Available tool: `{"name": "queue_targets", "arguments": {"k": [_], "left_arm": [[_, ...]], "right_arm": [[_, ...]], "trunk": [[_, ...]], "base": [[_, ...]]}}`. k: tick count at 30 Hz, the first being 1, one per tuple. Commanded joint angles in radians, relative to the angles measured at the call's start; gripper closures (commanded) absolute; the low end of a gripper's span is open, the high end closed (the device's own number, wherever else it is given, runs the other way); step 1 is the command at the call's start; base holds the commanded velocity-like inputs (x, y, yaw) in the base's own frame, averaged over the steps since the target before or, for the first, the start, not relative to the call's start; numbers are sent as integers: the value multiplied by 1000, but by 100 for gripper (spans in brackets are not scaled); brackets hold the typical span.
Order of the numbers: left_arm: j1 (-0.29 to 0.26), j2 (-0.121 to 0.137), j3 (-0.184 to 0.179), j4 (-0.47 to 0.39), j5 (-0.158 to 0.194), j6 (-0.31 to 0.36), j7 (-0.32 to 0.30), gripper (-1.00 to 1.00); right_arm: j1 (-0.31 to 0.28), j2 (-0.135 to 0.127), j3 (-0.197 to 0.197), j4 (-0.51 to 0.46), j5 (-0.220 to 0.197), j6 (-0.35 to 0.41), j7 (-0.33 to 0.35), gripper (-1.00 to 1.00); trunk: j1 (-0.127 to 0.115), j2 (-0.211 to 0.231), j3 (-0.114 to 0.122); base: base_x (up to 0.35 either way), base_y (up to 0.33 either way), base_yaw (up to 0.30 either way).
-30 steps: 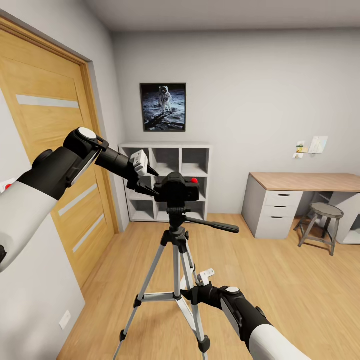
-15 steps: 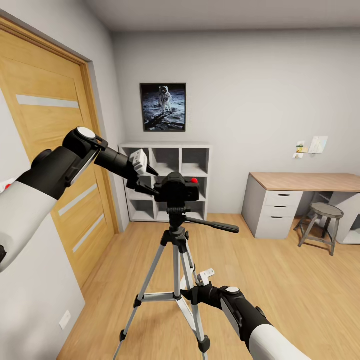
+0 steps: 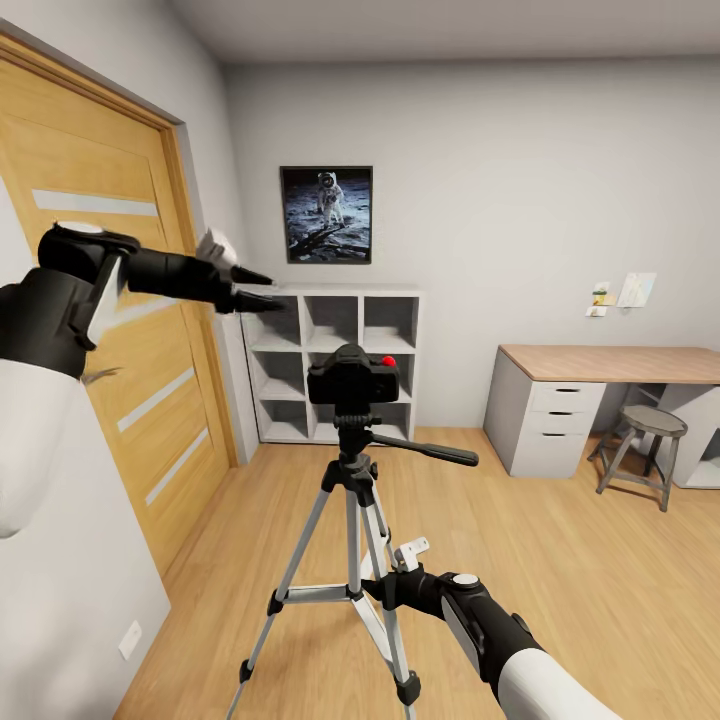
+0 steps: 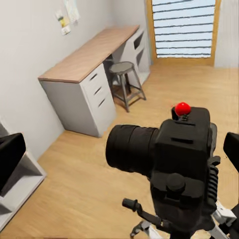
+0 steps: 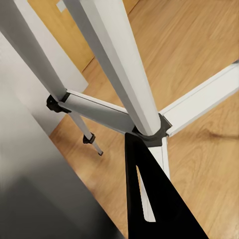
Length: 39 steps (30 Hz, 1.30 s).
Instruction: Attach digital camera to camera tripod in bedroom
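Note:
The black digital camera (image 3: 352,378) with its red spot sits on the head of the camera tripod (image 3: 353,500) in the middle of the bedroom floor. My left gripper (image 3: 262,288) hangs open up and to the left of the camera, apart from it. The left wrist view looks down on the camera (image 4: 181,159), and both of that gripper's fingers (image 4: 10,154) show at the picture's edges. My right gripper (image 3: 378,585) is low at the tripod's legs and looks closed on one. In the right wrist view a black finger (image 5: 149,199) lies right by the tripod hub (image 5: 149,132).
A wooden door (image 3: 110,330) is on the left wall. White cube shelves (image 3: 335,360) and an astronaut poster (image 3: 326,214) are behind the tripod. A wood-topped desk (image 3: 600,400) with a stool (image 3: 645,450) stands at the right.
My left gripper has let go of the camera and pulled back up and to the left. The camera stays on the tripod head. The right arm has not moved.

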Motion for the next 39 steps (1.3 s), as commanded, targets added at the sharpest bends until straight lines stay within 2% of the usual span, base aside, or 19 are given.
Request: {"name": "queue_targets", "arguments": {"k": [1, 6, 7, 10, 13, 14, 17, 20, 21, 23, 25, 26, 29, 30, 34, 35, 39], "left_arm": [[-1, 6, 8, 10, 5, 23, 9, -100], [-1, 35, 37, 81, 4, 62, 71, -100], [-1, 46, 42, 125, 3, 69, 106, -100], [-1, 55, 47, 221, 3, 74, 164, -100], [-1, 57, 49, 350, 5, 73, 224, -100], [-1, 55, 50, 449, 5, 71, 261, -100], [-1, 50, 51, 601, 5, 57, 322, -100], [-1, 45, 54, 737, 6, 13, 392, -100], [-1, 42, 55, 816, 10, -36, 441, -100], [0, 38, 56, 886, 13, -95, 486, -100], [5, 33, 57, 936, 15, -156, 526, -100], [23, 29, 58, 965, 17, -209, 561, -100], [84, 23, 58, 990, 23, -271, 606, -100], [138, 20, 59, 999, 36, -300, 636, -100], [242, 15, 60, 1006, 96, -345, 694, -100], [288, 11, 60, 1009, 144, -371, 715, -100], [378, 3, 61, 1013, 265, -433, 744, -100]], "right_arm": [[1, 1, 6, -1, 26, 2, -19, 100], [1, 1, 6, -1, 26, 2, -19, 100], [1, 1, 6, -1, 26, 2, -19, 100], [1, 1, 6, -1, 26, 2, -19, 100], [1, 1, 5, -1, 26, 2, -19, 100], [1, 1, 6, -1, 26, 2, -19, 100], [1, 1, 6, -1, 26, 2, -19, 100], [1, 1, 6, -1, 26, 2, -19, 100], [1, 1, 6, -1, 26, 2, -19, 100], [1, 1, 5, -1, 26, 2, -19, 100], [1, 1, 6, -1, 26, 2, -19, 100], [1, 1, 6, -1, 26, 2, -19, 100], [1, 1, 6, -1, 26, 2, -19, 100], [1, 1, 6, -1, 26, 2, -19, 100], [1, 1, 6, -1, 26, 2, -19, 100], [1, 1, 6, -1, 26, 2, -19, 100], [1, 1, 6, -1, 26, 2, -19, 100]], "trunk": [[1, 0, -1], [1, 0, -1], [1, 0, -1], [1, 0, -1], [1, 0, -1], [1, 0, -1], [1, 0, -1], [1, 0, -1], [1, 0, -1], [1, 0, -1], [1, 0, -1], [1, 0, -1], [1, 0, -1], [1, 0, -1], [1, 0, -1], [1, 0, -1], [1, 0, -1]], "base": [[0, 0, 0], [0, 0, 0], [0, 0, 0], [0, 0, 0], [0, 0, 0], [0, 0, 0], [0, 0, 0], [0, 0, 0], [0, 0, 0], [0, 0, 0], [0, 0, 0], [0, 0, 0], [0, 0, 0], [0, 0, 0], [0, 0, 0], [0, 0, 0], [0, 0, 0]]}}
